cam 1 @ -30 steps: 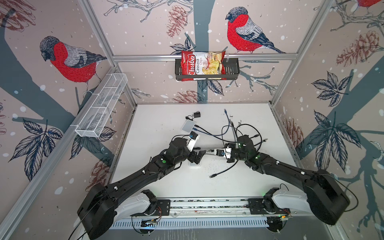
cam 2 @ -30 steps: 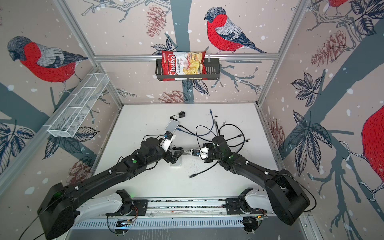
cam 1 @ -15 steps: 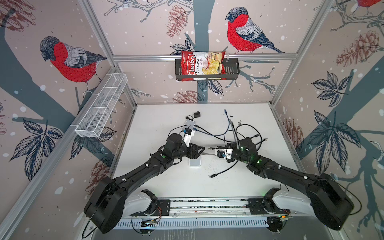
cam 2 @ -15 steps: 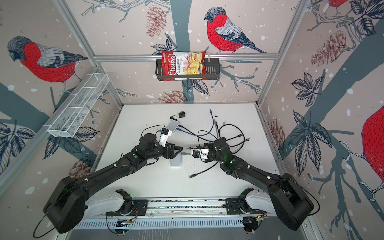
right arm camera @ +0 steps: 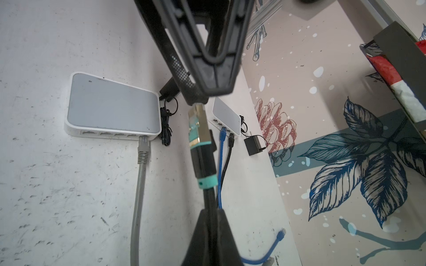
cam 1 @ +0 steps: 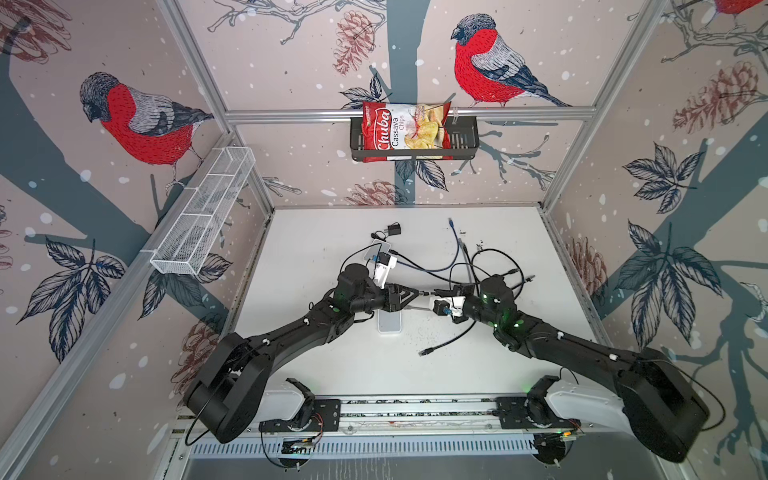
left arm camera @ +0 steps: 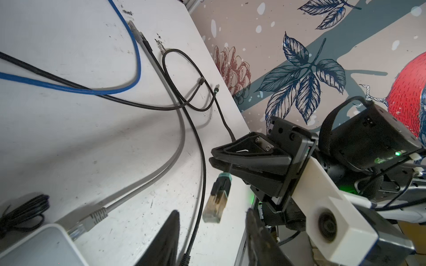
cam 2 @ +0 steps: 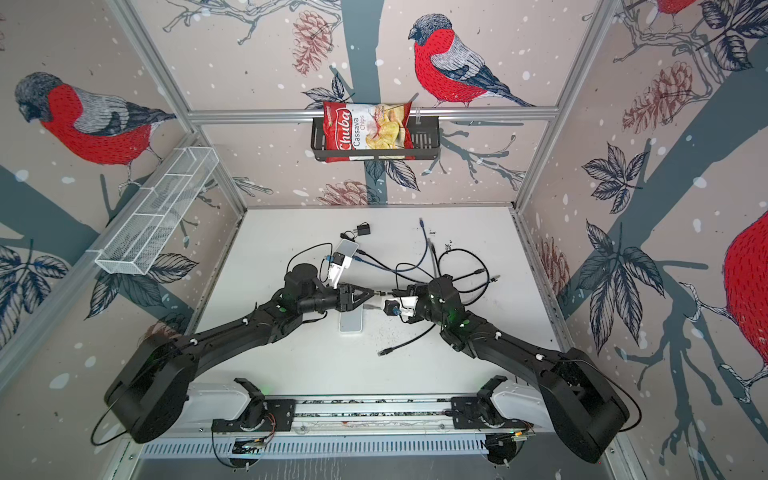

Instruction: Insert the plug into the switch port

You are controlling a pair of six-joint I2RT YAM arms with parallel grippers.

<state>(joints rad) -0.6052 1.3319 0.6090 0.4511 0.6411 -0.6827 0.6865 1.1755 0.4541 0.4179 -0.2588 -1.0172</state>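
Glossy white rounded switch (right arm camera: pixel 113 107) on scuffed table (right arm camera: pixel 46 184), metal-tipped teal-banded plug (right arm camera: pixel 200 138) above it, right gripper (left arm camera: pixel 215 159) clenched on its black cable, left gripper (right arm camera: pixel 202 96) jaws apart at plug tip.

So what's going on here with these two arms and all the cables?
The right gripper is shut on a black cable just behind its teal-banded plug, holding it in the air above the table. The left gripper has its fingertips at the plug's tip, apparently to take it. The nearer white switch already has a grey cable plugged in; its other ports look free.
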